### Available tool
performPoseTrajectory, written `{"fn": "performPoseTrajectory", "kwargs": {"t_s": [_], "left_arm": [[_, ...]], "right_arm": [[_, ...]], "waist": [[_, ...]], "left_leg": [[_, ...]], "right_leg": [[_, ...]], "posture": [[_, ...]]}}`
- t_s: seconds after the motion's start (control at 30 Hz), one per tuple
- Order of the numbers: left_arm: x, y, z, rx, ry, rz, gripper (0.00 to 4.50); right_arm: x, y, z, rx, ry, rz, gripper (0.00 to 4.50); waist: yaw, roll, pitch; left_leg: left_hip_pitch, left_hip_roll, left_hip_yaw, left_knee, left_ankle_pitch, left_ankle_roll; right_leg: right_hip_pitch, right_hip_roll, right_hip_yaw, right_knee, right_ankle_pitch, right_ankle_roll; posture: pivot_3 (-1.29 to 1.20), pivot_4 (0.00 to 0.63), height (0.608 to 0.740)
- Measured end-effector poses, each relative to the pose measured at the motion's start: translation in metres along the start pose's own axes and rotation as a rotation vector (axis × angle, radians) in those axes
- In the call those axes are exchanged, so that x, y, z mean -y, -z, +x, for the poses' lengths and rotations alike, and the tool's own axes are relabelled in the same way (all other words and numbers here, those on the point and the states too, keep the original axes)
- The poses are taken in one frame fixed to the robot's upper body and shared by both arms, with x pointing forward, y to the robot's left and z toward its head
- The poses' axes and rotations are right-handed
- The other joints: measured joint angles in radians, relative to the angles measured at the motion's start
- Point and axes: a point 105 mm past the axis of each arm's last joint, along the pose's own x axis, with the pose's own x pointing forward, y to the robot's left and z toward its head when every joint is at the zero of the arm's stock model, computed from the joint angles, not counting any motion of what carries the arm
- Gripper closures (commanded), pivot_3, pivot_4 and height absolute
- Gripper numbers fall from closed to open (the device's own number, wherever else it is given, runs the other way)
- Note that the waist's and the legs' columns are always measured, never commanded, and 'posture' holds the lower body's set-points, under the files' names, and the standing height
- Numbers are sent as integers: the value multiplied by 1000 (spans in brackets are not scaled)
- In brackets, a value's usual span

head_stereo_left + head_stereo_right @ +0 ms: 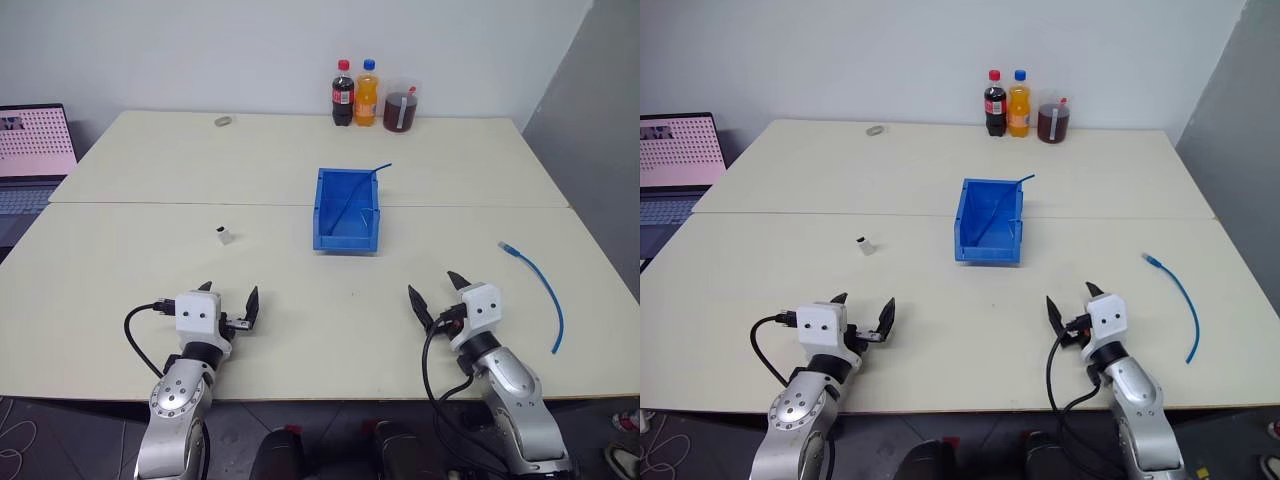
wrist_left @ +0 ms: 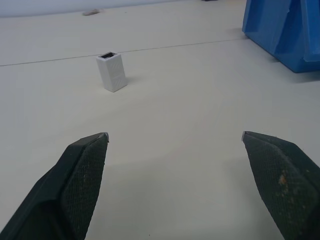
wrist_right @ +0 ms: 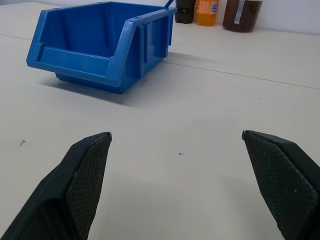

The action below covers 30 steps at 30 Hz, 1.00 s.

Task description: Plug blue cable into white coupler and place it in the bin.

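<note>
The left claw [image 1: 229, 298] hovers low over the matte cream tabletop [image 1: 300, 330], its two black fingers [image 2: 80, 180] spread wide, their inner pads cross-hatched with a fine rubbery grain; it grips nothing. The right claw [image 1: 437, 291] stands the same way, fingers fully apart, nothing between them.

Ahead of the left claw, and a little towards the right one, stands the tiny white boxy plastic coupler [image 1: 224, 236], upright, smooth-sided, a dark opening on its top face; it stands apart from everything else. Further ahead, between the two claws, rests the bright-blue rectangular hard-plastic bin [image 1: 346, 208], glossy, open at the top, with a lower front lip facing the claws and no inner divider; a thin, straight, darker blue strand [image 1: 377, 171] pokes up past its far corner. The light-blue network cable [image 1: 540, 290], thin and gently curved, lies flat out beyond the right claw's outer side, near the table edge, a pale plug at its far end.

The surface is two cream tables butted along a seam; the wall behind is plain white; against it stand a cola bottle [image 1: 343, 94], an orange soda bottle [image 1: 367, 93] and a jug of dark-red liquid [image 1: 400, 110]. A laptop [image 1: 35, 150] stands open off to the far left.
</note>
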Motion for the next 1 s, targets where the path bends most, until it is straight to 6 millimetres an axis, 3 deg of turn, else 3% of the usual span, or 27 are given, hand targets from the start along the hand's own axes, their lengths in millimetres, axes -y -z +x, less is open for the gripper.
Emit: {"fn": "performPoseTrajectory", "kwargs": {"t_s": [0.67,0.77,0.87,1.0], "left_arm": [[9,5,-7,-13,82,36,0],[28,2,-13,-15,284,16,0],[59,-16,-17,22,528,-7,0],[81,-36,-9,43,743,45,0]], "right_arm": [[0,-3,6,12,-14,-6,46],[1,-3,5,11,-20,-14,46],[4,-4,5,10,-24,-28,46],[21,-12,0,26,20,-47,46]], "waist": [[0,0,0],[0,0,0],[1,0,0],[1,0,0]], "left_leg": [[0,0,0,0,0,0],[0,0,0,0,0,0],[-1,0,0,0,0,0],[-1,0,-1,0,0,0]], "right_leg": [[0,0,0,0,0,0],[0,0,-1,0,-1,-1],[0,-1,-1,0,-3,-5],[0,0,-1,0,-2,-4]], "posture": [[0,150,740],[0,150,740],[0,150,740],[0,150,740]]}}
